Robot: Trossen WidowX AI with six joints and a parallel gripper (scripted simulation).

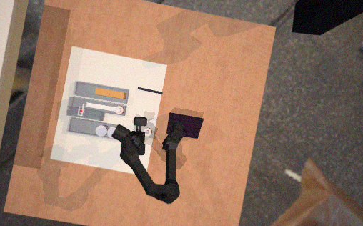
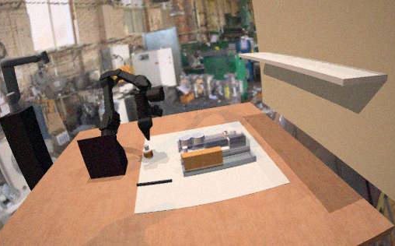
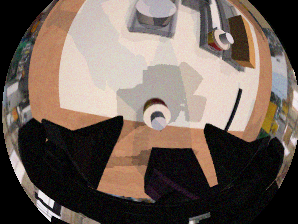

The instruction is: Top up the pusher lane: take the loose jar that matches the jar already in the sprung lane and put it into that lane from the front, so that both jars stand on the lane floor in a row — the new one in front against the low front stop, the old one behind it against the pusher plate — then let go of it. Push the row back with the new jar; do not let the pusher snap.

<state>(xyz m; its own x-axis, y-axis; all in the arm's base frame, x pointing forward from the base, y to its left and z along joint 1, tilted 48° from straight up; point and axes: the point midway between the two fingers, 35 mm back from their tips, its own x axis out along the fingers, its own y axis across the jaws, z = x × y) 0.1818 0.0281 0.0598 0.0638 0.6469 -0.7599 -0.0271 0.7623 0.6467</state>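
The black two-fingered hand [image 1: 138, 139] [image 2: 148, 138] [image 3: 166, 124] points downward with its fingers wide apart and nothing clamped between them. The wrist view shows the small loose jar, brown-bodied with a white shoulder and pale cap [image 1: 148, 131] [image 2: 148, 152] [image 3: 157, 113], in line with the opening. The exterior view shows the jar standing upright just below the fingertips. It stands on the white rectangular mat [image 1: 106, 71] [image 2: 213, 195] [image 3: 85, 95], near the edge facing the dark purple base block [image 1: 198, 125] [image 2: 100, 163]. The mat lies on the orange-brown counter [image 1: 224, 82] [image 2: 65, 202] [image 3: 45, 75].

The loose jar is outside the grey middle channel [image 1: 75, 101]. That channel contains one white-shouldered brown jar with a pale cap [image 1: 119, 109] [image 2: 184, 149] [image 3: 219, 40], positioned at the end toward the loose jar. A long white strip [image 1: 101, 106] extends behind the channel jar.

To one side, an orange rectangular block [image 1: 110, 94] [image 2: 202, 158] [image 3: 241, 42] occupies a grey outer channel. On the other side, a grey channel holds two pale round-topped cylinders [image 1: 101, 131] [image 2: 198, 138]; the arm partly covers one in the top view. A thin black bar [image 1: 150, 90] [image 2: 154, 182] [image 3: 233, 110] lies on the mat, apart from the channels.
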